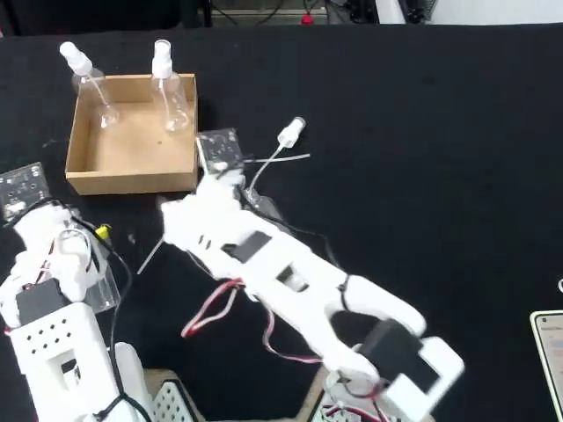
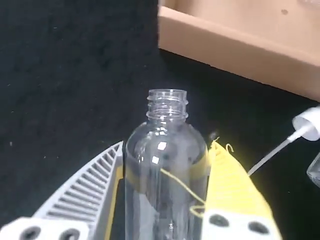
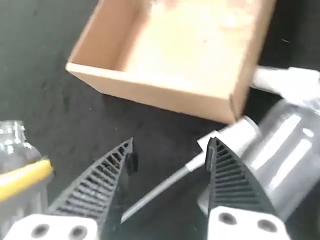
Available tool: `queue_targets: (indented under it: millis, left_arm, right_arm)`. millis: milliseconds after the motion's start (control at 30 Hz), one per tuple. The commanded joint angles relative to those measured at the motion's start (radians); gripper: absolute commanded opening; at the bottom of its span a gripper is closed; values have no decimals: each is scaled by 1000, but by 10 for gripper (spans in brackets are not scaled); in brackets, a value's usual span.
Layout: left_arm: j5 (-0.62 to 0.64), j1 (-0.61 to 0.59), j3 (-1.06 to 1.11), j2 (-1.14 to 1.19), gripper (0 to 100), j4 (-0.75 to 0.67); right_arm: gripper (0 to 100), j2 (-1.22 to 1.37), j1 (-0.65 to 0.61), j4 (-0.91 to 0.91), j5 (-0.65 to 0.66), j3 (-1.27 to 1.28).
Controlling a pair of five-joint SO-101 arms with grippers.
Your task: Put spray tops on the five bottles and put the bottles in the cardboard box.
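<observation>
Bottle [image 2: 165, 165] with open neck clamped in left jaws, right jaws spread over spray top [image 3: 227, 137], cardboard box [image 3: 150, 94] near

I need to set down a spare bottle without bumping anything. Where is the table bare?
Bare: the wide table right of the loose spray top, and the near half of the box. Crowded: the strip in front of the box, where the open right pincer and the left pincer, holding a bottle, sit.
</observation>
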Motion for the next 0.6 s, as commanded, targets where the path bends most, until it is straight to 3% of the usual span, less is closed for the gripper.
queue_targets:
  millis: [0, 400, 567]
  left_arm:
    - [3, -13, -70, -17, 180, -23]
    - [5, -15, -70, -17, 180, -23]
    - [5, -15, -70, -17, 180, -23]
  right_arm:
    - [222, 73, -21, -28, -12, -125]
    - [222, 205, -15, -25, -15, -151]
    - [222, 200, 54, 149, -17, -157]
